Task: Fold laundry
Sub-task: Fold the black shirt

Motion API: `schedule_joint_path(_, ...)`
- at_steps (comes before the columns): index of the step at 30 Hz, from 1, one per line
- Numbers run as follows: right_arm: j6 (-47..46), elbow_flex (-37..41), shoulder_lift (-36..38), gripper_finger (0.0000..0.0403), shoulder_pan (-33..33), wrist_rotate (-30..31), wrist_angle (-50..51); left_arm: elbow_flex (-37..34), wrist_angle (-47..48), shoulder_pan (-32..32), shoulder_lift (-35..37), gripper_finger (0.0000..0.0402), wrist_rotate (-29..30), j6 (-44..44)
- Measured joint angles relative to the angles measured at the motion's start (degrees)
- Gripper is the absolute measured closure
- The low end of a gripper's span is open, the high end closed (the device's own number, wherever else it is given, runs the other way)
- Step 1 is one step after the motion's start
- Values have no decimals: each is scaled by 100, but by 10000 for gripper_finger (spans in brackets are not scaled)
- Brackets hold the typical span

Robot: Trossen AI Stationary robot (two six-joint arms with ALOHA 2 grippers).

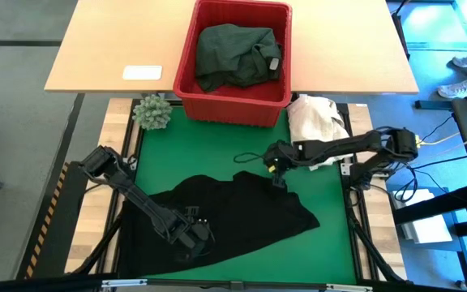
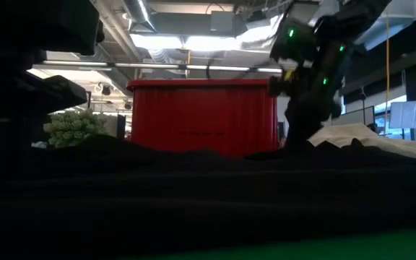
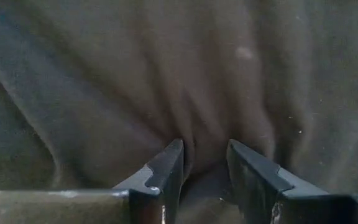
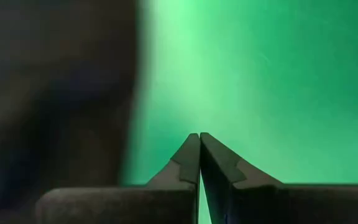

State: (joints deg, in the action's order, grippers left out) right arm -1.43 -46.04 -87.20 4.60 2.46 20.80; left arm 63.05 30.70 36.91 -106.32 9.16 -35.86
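High cam straight down; low cam table-level, both catch red basket; wrist cams close, seemingly downward.

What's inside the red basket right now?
The red basket holds a crumpled dark green garment. Bare red floor shows around it; anything beneath it is covered.

Two black jointed arms, green indicator lights, dark wedge-shaped fingers
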Motion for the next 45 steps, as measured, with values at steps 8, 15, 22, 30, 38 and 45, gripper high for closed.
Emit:
schedule_joint_path(8,-40,-4,537,391,-690,-28,-1200,77,-137,-278,9,280,398,9)
schedule_joint_path(15,192,-7,540,391,-876,-12,-2263,343,30,-466,22,280,541,44)
schedule_joint_path(22,402,-7,540,391,-868,40,-2330,557,451,-445,150,280,893,14)
schedule_joint_path(30,649,-7,540,391,-870,37,-2395,557,477,-427,265,284,1302,-102)
schedule_joint_path(38,586,-7,540,391,-870,-103,-2128,557,955,-260,615,383,1596,-105)
schedule_joint_path(45,-122,-181,664,391,-881,-9,-505,566,948,84,1130,400,2885,87)
